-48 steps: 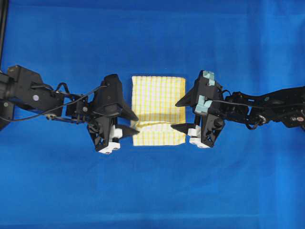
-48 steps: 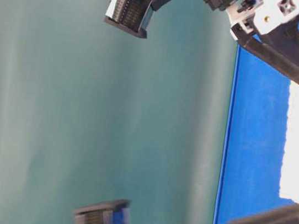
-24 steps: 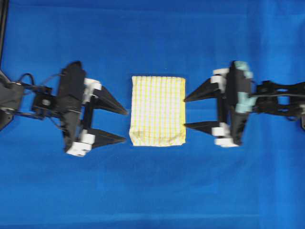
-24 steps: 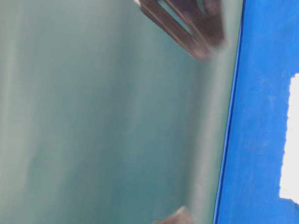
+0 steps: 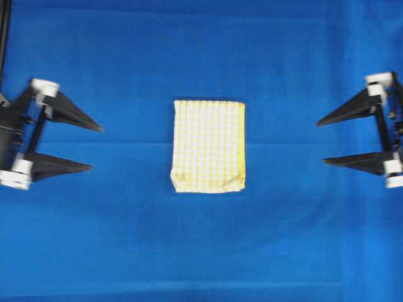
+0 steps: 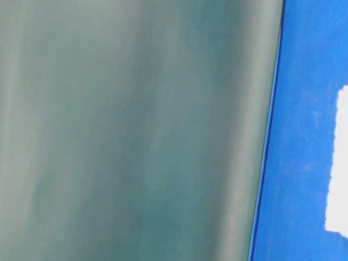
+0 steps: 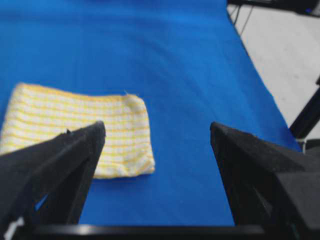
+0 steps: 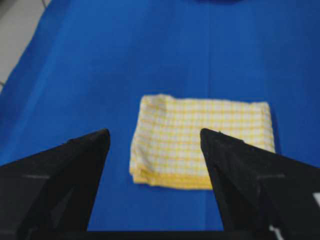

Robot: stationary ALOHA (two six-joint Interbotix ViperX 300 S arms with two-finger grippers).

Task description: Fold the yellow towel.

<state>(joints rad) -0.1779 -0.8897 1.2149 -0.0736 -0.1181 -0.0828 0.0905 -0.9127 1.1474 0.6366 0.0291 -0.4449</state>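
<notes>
At the far left edge of the overhead view the left hand (image 5: 94,148) hangs with its two prongs spread wide, nothing between them. In the middle, the yellow towel (image 5: 208,146) lies folded into a small rectangle on the blue cloth (image 5: 201,251) covering the counter, well apart from both hands. At the far right, the right hand (image 5: 320,143) is likewise spread and empty.

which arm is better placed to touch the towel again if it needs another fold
Neither clearly. The left claw and right claw both stand open, well apart from the folded yellow towel, at about equal distance on opposite sides.
</notes>
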